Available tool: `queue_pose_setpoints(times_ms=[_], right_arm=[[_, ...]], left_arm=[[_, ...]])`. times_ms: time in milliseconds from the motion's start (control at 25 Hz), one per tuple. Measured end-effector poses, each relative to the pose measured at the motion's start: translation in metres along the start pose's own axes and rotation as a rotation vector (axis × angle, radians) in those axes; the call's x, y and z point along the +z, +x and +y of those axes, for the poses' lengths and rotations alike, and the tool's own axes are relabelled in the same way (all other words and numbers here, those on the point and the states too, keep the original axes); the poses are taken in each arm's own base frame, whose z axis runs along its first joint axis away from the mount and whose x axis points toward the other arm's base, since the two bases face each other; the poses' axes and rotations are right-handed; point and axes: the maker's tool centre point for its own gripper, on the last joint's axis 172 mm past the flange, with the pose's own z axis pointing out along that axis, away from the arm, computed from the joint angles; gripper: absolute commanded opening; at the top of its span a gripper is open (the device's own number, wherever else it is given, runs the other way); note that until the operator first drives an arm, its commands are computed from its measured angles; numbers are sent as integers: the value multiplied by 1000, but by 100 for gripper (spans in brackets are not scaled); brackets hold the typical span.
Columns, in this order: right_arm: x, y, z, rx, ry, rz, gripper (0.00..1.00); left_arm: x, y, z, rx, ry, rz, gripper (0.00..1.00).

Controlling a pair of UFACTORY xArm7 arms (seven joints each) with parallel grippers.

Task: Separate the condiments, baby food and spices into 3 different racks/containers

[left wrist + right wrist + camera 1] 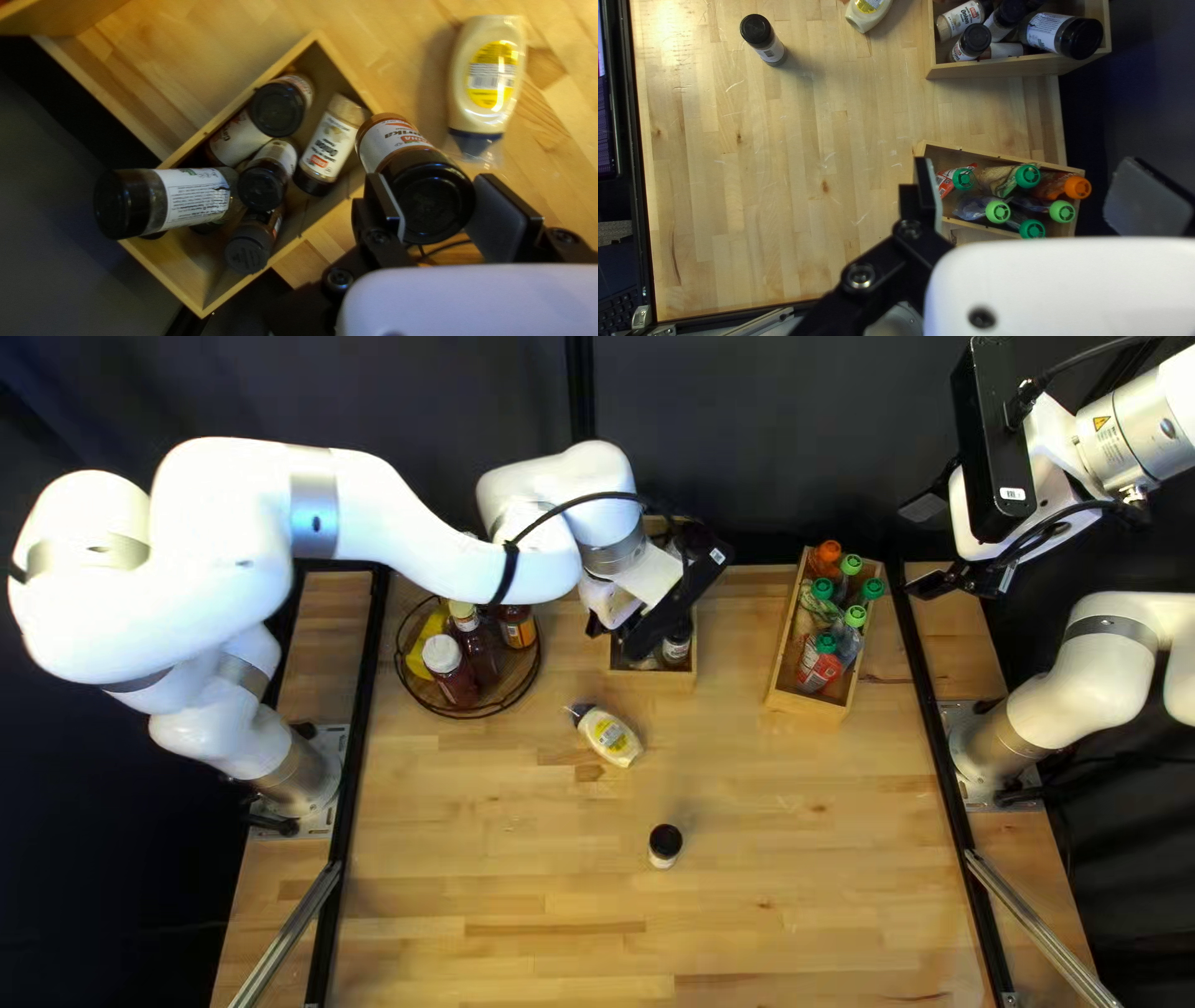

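Observation:
My left gripper (598, 625) is over the spice box (679, 678) in the top left view. In the left wrist view, my left gripper (439, 214) is shut on a paprika jar (392, 140), tilted beside the box (283, 261) holding several spice jars. My right gripper (921, 545) hangs raised at the upper right; in the right wrist view, my right gripper (1027, 198) is open with nothing held. Baby food pouches (822, 662) with green and orange caps fill another box (782, 700). A round wire rack (463, 713) holds condiment bottles (445, 662).
A pale squeeze bottle (610, 734) lies on the wooden table (797, 859) in front of the spice box. A black-capped jar (665, 845) stands nearer the front edge. My left arm crosses above the wire rack.

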Motion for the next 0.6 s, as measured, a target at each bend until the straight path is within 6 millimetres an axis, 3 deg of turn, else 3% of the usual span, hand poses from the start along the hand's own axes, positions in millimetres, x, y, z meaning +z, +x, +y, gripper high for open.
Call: queue_pose_setpoints(times_ms=[360,600], right_arm=[[0,0,0,0,0,0,100],[0,0,0,0,0,0,100]], left_arm=[[19,-10,-30,-83,73,-20,0],[26,-9,-39,-103,123,-33,0]])
